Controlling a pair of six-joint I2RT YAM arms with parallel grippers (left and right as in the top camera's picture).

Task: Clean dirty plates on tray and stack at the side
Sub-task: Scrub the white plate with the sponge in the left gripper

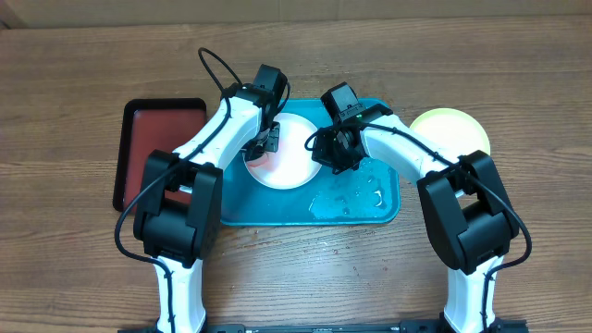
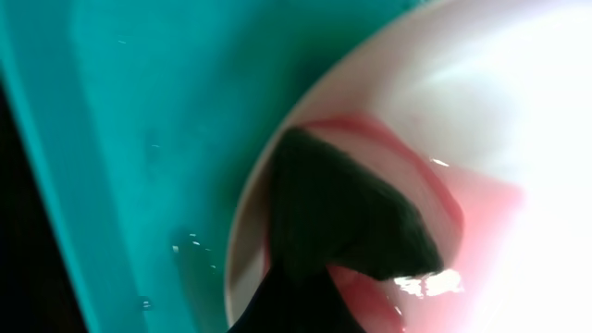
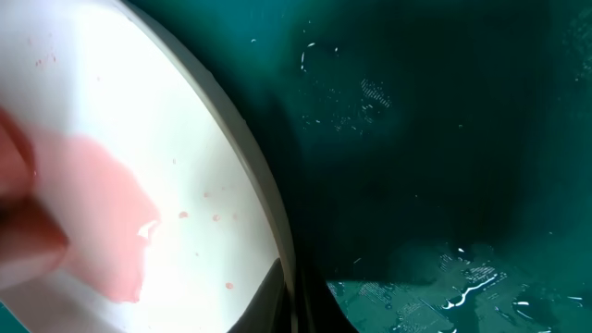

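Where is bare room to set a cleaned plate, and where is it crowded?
Free: wood beyond the turquoise tray, wood right of the yellow-green plate, and the dark red tray. Crowded: the white plate, under left pincer and right pincer.

The wooden desk point(image 1: 74, 277) carries a turquoise tray point(image 1: 277, 205) at centre, a dark red tray point(image 1: 165, 125) (black-rimmed) just left of it, and a yellow-green plate point(image 1: 455, 129) beside its right corner.

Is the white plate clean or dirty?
Dirty. The white plate, lying in the turquoise tray, has a pink-red smear across it, which shows in both wrist views.
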